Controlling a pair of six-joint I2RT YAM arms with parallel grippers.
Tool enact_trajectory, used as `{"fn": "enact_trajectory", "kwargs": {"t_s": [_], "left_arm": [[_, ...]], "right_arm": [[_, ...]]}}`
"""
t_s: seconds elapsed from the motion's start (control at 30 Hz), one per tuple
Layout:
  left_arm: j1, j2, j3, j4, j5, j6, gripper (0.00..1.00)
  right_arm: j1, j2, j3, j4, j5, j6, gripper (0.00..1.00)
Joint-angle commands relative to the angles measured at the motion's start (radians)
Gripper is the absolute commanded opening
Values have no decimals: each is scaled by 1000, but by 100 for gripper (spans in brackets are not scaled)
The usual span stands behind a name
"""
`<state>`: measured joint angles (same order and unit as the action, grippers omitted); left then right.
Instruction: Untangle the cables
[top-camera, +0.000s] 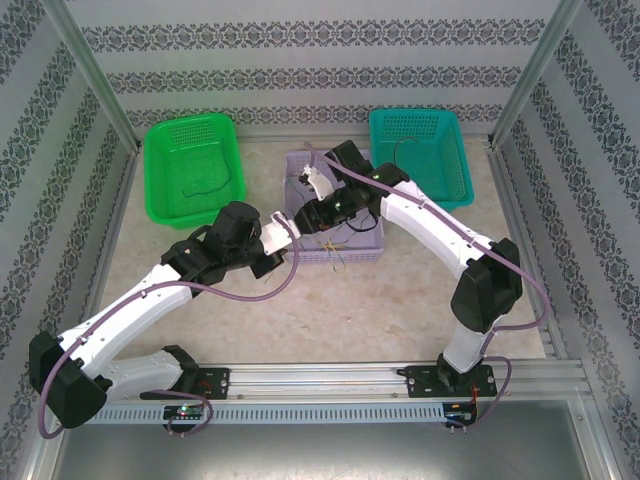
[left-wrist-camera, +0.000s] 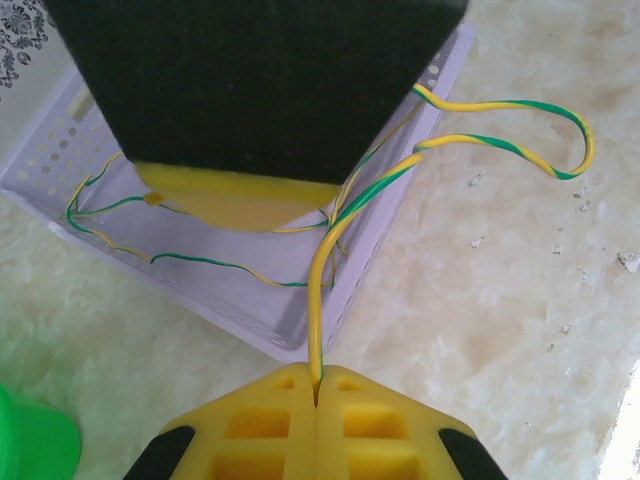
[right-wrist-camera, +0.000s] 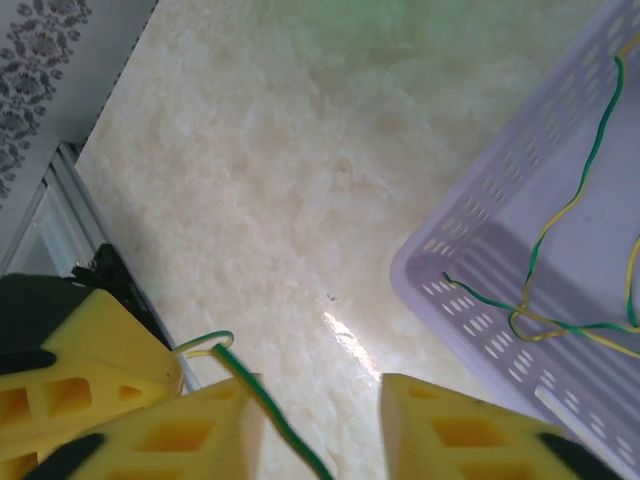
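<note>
Pinching a yellow-and-green cable (left-wrist-camera: 316, 320) between fingers pressed tightly together, the left gripper (left-wrist-camera: 317, 385) sits just near-left of the lilac basket (left-wrist-camera: 250, 320). The wire loops out over the marble table (left-wrist-camera: 520, 300) and back into that basket. Just beside it, the right gripper (right-wrist-camera: 320, 400) has its jaws apart, with a striped strand (right-wrist-camera: 264, 405) lying along one finger (right-wrist-camera: 190, 430). More tangled cables (right-wrist-camera: 560, 325) lie in the lilac basket. Farther back, a green basket (top-camera: 160, 200) on the left holds a dark wire (top-camera: 205, 187), and a teal basket (top-camera: 455, 170) stands on the right.
</note>
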<state>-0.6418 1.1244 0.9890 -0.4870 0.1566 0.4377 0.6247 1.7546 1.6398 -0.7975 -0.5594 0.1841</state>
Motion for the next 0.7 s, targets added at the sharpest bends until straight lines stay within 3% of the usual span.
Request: {"fn": "enact_trajectory", "kwargs": {"t_s": [0.0, 0.07, 0.2, 0.4, 0.5, 0.67], "left_arm": [[-14, -5, 20, -19, 18, -14, 0], [-15, -5, 19, -23, 18, -15, 0], [-18, -6, 11, -35, 33, -30, 0], [-49, -2, -7, -66, 60, -50, 0], [-82, 21, -6, -75, 82, -64, 0], [-155, 67, -6, -81, 95, -59, 0]], "right_arm": [[1, 16, -1, 15, 42, -4, 18], [-10, 17, 11, 14, 105, 15, 0], [-108, -27, 23, 34, 200, 80, 0], [-391, -84, 111, 19, 338, 175, 0], [-513, -68, 166, 37, 334, 249, 0], [-635, -21, 257, 91, 356, 411, 0]]}}
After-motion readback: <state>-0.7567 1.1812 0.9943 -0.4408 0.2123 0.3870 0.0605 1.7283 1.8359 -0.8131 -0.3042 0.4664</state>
